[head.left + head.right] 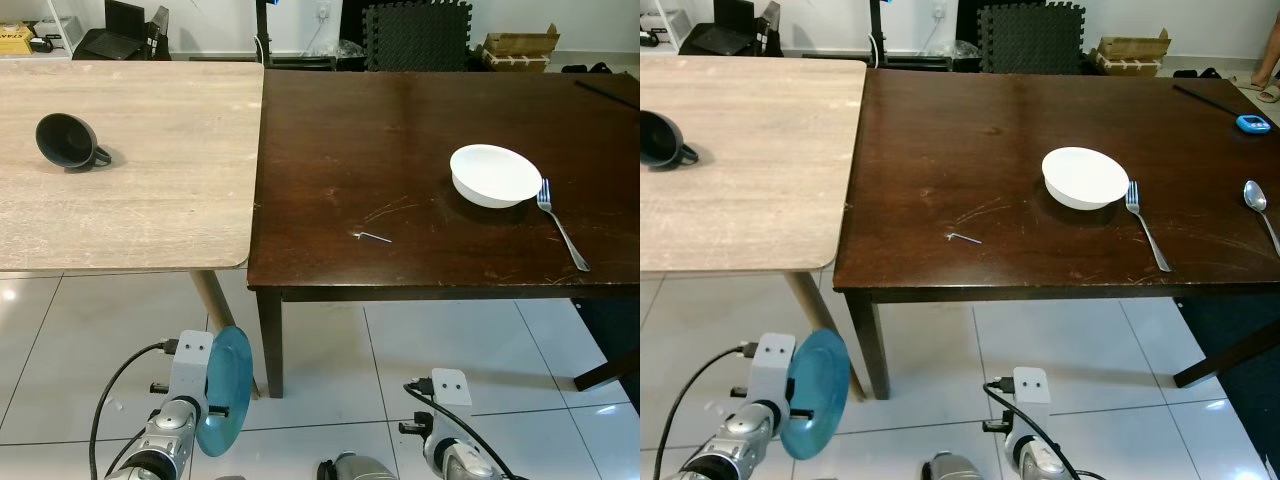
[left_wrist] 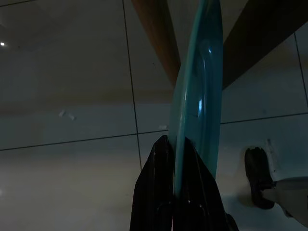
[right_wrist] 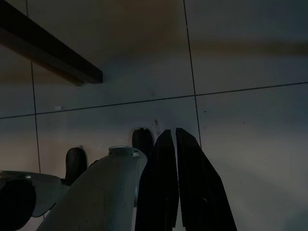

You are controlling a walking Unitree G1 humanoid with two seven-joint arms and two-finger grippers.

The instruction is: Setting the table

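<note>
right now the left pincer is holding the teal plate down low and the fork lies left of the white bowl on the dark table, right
Not quite. The fork lies right of the white bowl, as the left eye view shows. The rest holds: the left pincer grips the teal plate low, below the dark table.

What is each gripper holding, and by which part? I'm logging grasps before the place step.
The left gripper pinches a translucent blue round plate by its rim, held on edge. The right gripper is shut on nothing.
</note>
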